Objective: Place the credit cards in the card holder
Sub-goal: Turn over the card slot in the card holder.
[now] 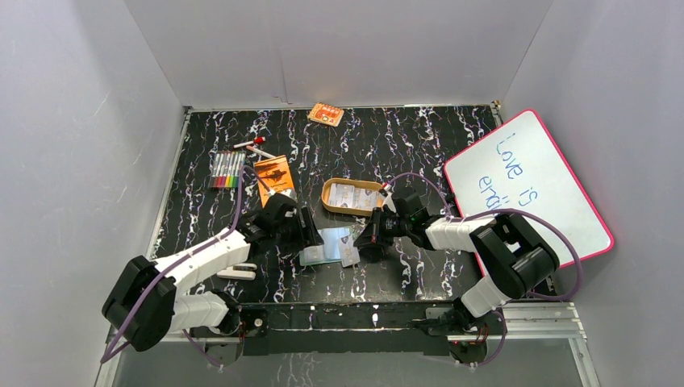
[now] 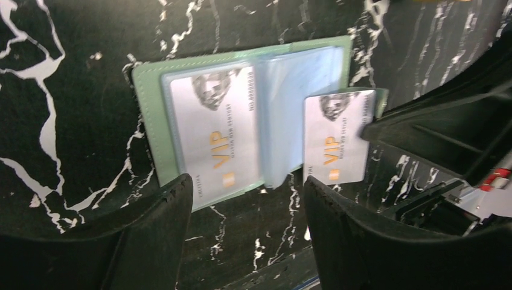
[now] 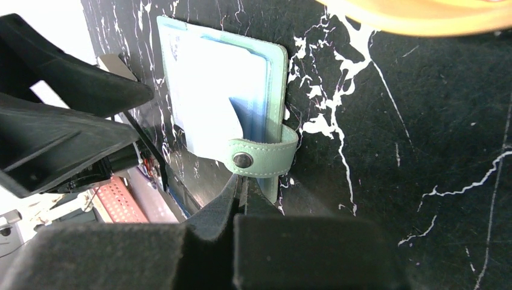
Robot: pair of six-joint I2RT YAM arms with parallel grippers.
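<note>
Credit cards (image 2: 208, 130) read "VIP"; whiteboard (image 1: 556, 201) "Love is".

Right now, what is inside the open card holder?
One credit card sits in the left sleeve of the card holder. A second card lies at its right edge; whether it has entered a sleeve is unclear. Anything beneath the sleeves is covered.

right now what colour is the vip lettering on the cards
Orange-gold, on the sleeved card and the loose card; clearest in the left wrist view.
</note>
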